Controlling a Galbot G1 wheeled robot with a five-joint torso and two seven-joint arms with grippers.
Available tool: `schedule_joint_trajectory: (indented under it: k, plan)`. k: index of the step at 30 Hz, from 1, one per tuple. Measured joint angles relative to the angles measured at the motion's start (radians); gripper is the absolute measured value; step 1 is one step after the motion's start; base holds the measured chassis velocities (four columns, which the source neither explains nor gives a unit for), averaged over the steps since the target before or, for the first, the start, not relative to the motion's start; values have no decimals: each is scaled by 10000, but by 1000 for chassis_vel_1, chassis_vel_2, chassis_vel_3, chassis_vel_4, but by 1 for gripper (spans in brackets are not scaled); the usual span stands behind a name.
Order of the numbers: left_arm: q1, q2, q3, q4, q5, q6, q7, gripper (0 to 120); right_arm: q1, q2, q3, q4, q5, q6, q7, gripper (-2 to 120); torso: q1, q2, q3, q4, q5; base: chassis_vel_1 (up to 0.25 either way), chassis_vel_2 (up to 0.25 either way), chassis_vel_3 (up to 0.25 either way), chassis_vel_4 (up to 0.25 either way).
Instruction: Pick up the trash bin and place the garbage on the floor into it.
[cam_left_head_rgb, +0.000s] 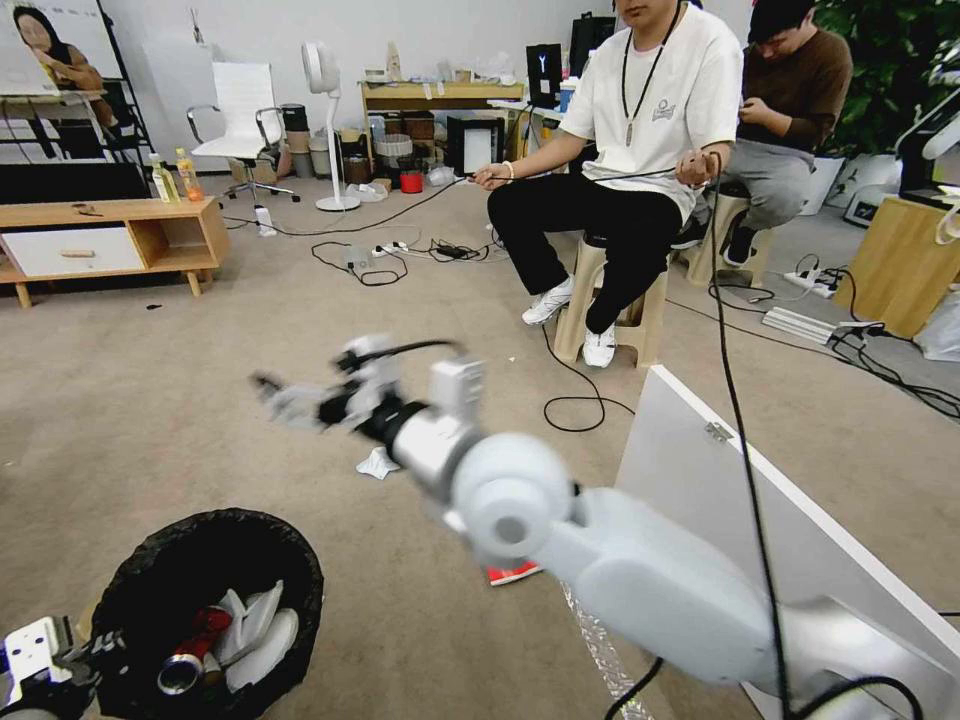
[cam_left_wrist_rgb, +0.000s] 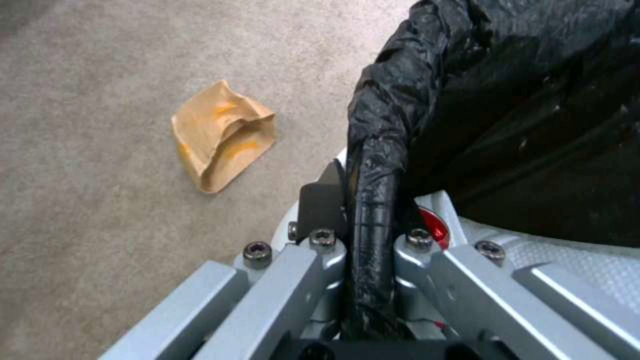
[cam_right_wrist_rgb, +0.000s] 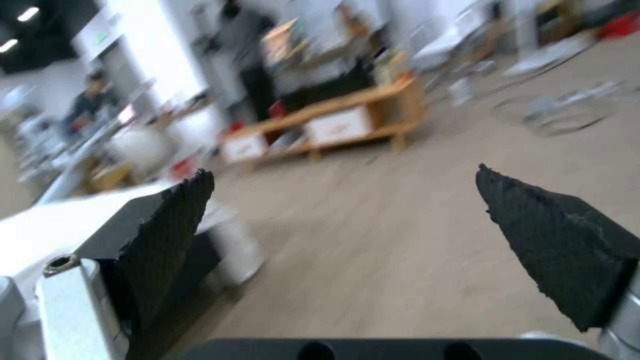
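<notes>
Left gripper (cam_left_wrist_rgb: 370, 220) is sitting at the lower left of the head view, its fingers clamped together on the black-bagged rim of the trash bin (cam_left_head_rgb: 150, 560). The bin is occupying the lower left corner, holding a crushed red can (cam_left_head_rgb: 192, 650) and white disposable containers. Right gripper (cam_left_head_rgb: 275, 395) is reaching out across the middle of the frame above open carpet, its black pads (cam_right_wrist_rgb: 167, 225) spread wide apart with nothing between them. A crumpled white tissue (cam_left_head_rgb: 377, 463) is lying on the floor just below that arm, and a flat red packet (cam_left_head_rgb: 512, 573) is peeking out lower down, beside the edge of a white board (cam_left_head_rgb: 700, 470). In the left wrist view a crumpled brown paper bag (cam_left_wrist_rgb: 223, 135) is lying on bare carpet near the bin's rim, apart from it.
</notes>
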Motion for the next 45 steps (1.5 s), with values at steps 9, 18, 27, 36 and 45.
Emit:
schedule_joint_trajectory:
  k: [9,18,27,36,45]
  plan:
    - [18,-288,-146,31,489,0,114,3,-2526,-2200,3815,1259,-1577,697,-811,100,0,0,-1,-4,1,0,0,0,0]
    - [99,-494,-314,73,700,0,261,3,-5386,-2711,6203,2056,-2931,1520,-650,100,0,0,-1,-3,-3,0,0,0,0]
    - [186,-528,-688,149,756,-1,381,3,-6709,-2696,7254,2214,-4200,2157,-783,100,0,0,-1,1,-7,0,0,0,0]
    - [182,-535,-1012,224,554,-1,491,3,-7939,-2648,7490,2256,-5187,2604,-1013,100,0,0,0,-1,-4,0,0,0,0]
    - [219,-601,-1242,326,349,-1,603,3,-9323,-2444,7612,2249,-5962,3384,-1301,100,0,0,0,0,-5,0,0,0,0]
